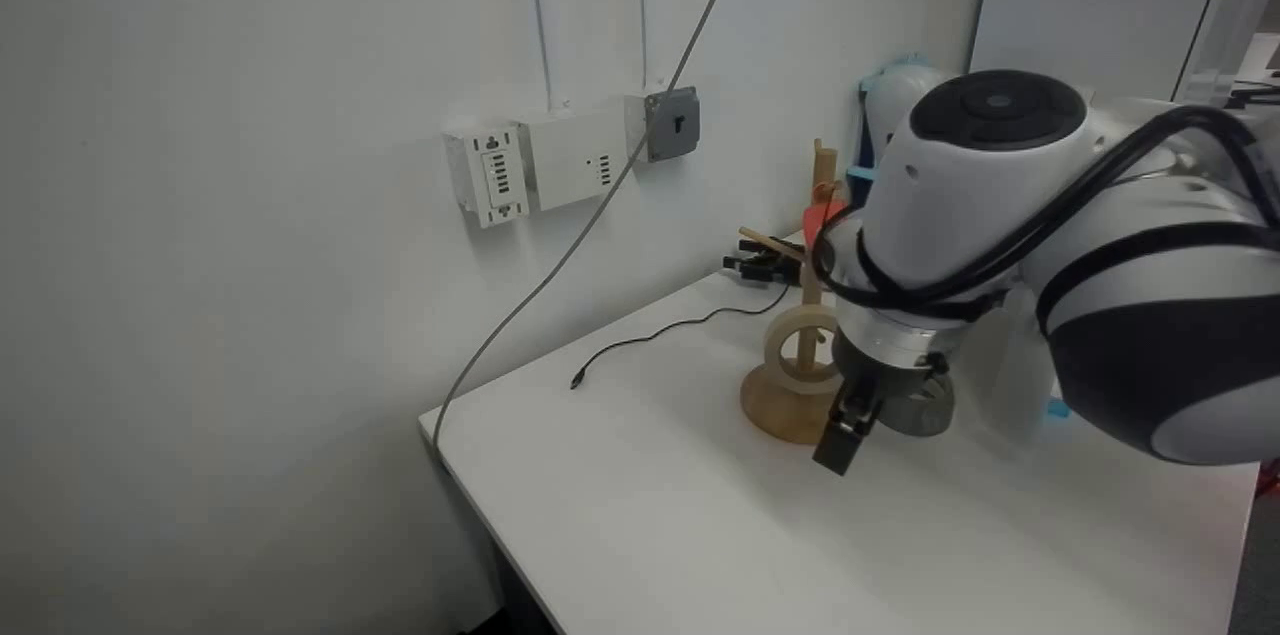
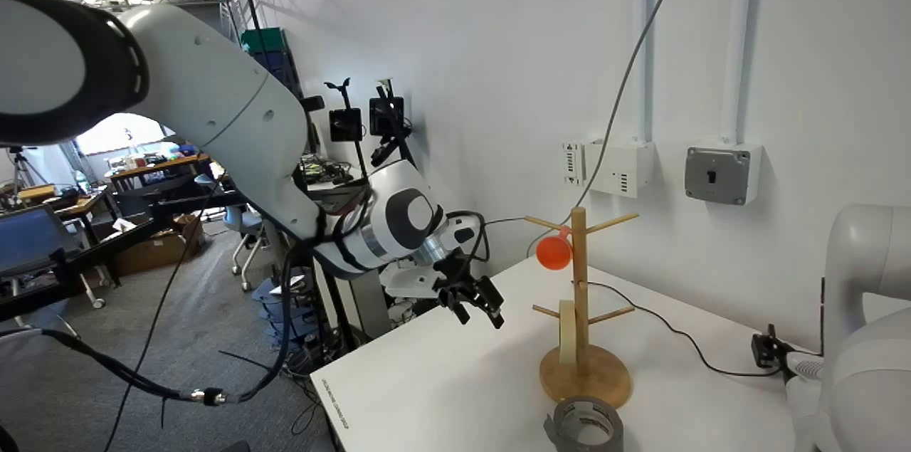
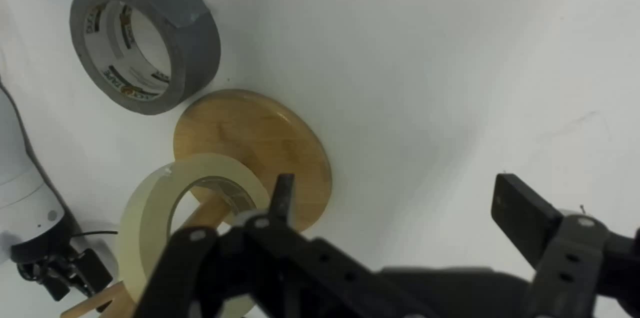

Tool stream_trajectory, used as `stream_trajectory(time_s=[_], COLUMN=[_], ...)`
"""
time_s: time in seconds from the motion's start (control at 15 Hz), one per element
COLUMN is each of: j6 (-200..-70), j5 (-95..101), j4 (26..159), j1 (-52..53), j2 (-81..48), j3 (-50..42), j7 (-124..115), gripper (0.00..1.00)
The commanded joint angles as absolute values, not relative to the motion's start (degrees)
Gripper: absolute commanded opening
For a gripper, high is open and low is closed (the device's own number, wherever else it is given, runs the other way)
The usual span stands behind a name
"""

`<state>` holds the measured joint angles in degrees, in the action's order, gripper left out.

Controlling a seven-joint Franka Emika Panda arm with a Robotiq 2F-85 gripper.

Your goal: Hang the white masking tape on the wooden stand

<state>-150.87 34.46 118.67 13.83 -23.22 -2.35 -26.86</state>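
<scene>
Exterior view: masking tape (image 2: 567, 332) hangs on stand (image 2: 582, 327), tool (image 2: 480, 319) apart.

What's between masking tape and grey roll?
In an exterior view, part of the wooden stand's round base shows between the masking tape and grey roll.

Wears a rounded white shell (image 1: 965, 200), a black oval cap (image 1: 998, 110) and looped black cables (image 1: 940, 292); ends in a black end effector (image 3: 397, 198) dotted with grey screw heads (image 3: 197, 234).

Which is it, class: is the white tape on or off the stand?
On the stand: in an exterior view, the white tape hangs on a lower peg, whose tip shows beyond it.
</scene>
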Motion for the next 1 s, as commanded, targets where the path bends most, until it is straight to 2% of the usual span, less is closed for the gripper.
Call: stream_trajectory(time_s=[0.0,0.93], j6=[-149.3,-158.4], j5=[29.4,23.0], j4=[126.2,145.0], j1=[13.5,7.4], j2=[-14.0,11.9], j3=[-1.8,2.4], j7=[-25.5,-23.6], gripper=[1.00,1.00])
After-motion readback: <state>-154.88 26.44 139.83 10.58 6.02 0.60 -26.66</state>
